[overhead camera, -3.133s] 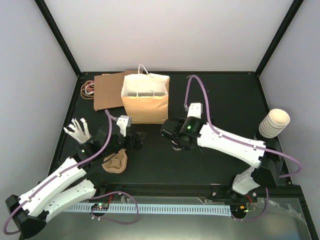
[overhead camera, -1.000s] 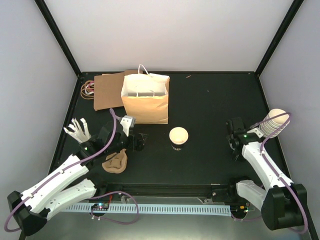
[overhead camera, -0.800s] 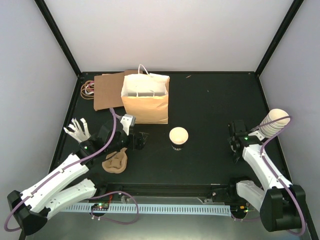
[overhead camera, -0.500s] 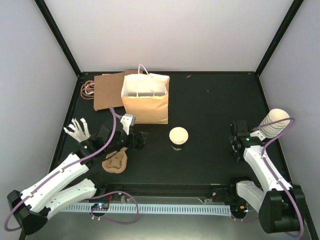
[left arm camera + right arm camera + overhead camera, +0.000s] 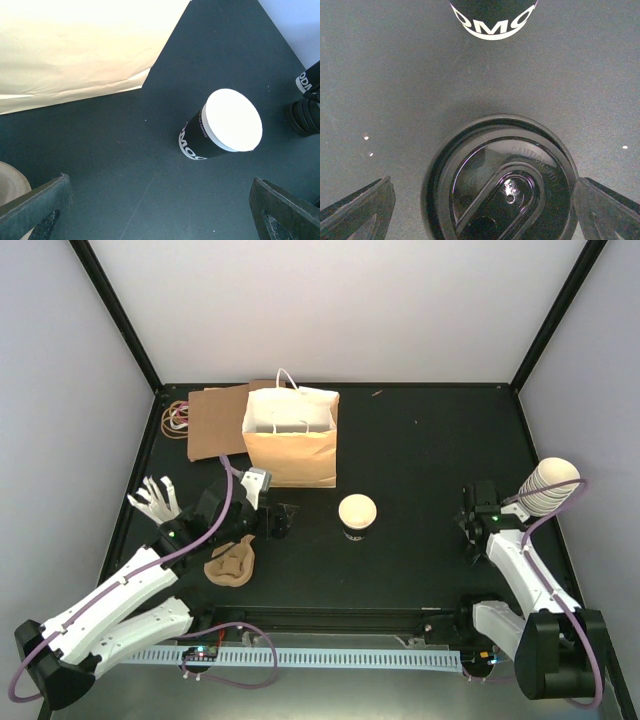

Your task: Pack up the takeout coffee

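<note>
Black-walled coffee cup (image 5: 357, 515), white lettering, pale round top, no dark lid on it: stood upright near the middle of the tabletop (image 5: 420, 445), long axis vertical, mouth upward, touching nothing else.

Bearing from left gripper (image 5: 160, 181): the cup lay ahead and off to the right of the line between its fingers, near but apart. The fingers were spread wide with nothing between them. The left arm was plainly the nearer of the two to this cup. A reach for it would, by my judgement, need a swing rightward before any closing.

Black lid (image 5: 500, 182), round, lying flat on a stack of black lids, raised side up, embossed caution text legible: directly under the right gripper (image 5: 482, 181), between its wide-apart fingers, with neither finger seen touching it. Its raised oblong ran diagonally in the wrist view. Judged the likelier next pick: a straight descent and a close across the rim.

Lowest cup (image 5: 492, 15) of the stack at the right edge, same dark wall and lettering: just beyond the lid, apart from it. Only part of its wall showed.

Paper bag (image 5: 291, 440), tan, standing open: behind and left of the middle cup, near it.

Pulp tray (image 5: 231, 562), brown: beside the left arm, near left.

Stack of paper cups (image 5: 548, 485): right edge, beside the right arm.
</note>
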Robot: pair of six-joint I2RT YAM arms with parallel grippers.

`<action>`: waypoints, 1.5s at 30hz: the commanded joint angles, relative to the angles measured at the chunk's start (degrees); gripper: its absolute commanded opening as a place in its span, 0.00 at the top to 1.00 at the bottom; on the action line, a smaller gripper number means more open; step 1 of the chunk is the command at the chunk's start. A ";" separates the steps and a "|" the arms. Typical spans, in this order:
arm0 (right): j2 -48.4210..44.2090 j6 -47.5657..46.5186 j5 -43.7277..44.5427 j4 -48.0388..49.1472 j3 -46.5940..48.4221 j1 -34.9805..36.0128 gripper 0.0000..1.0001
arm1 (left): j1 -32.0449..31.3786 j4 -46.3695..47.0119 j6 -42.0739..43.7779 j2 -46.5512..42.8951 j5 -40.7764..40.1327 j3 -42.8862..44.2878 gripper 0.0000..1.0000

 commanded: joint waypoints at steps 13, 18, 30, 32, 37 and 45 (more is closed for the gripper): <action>5.03 1.82 -7.18 2.61 0.64 1.59 0.02 | 0.34 -1.29 0.37 0.82 0.87 3.92 0.01; 4.74 5.01 -9.07 2.35 2.12 7.85 0.02 | 0.31 -1.48 0.11 1.04 0.83 4.23 0.01; 13.30 13.06 -7.19 -2.24 13.59 31.58 0.02 | 0.36 -1.66 -0.09 0.72 0.45 4.34 0.01; 12.14 12.37 -6.54 -2.79 14.15 31.69 0.02 | 0.32 -1.69 0.04 0.38 0.20 4.21 0.01; 7.76 8.98 -0.81 -6.20 15.57 31.69 0.02 | 0.32 -1.58 0.65 -0.51 -0.75 3.48 0.01; 0.47 5.72 4.86 -13.39 15.46 26.96 0.00 | 0.33 0.26 2.48 -1.77 -1.52 1.98 0.01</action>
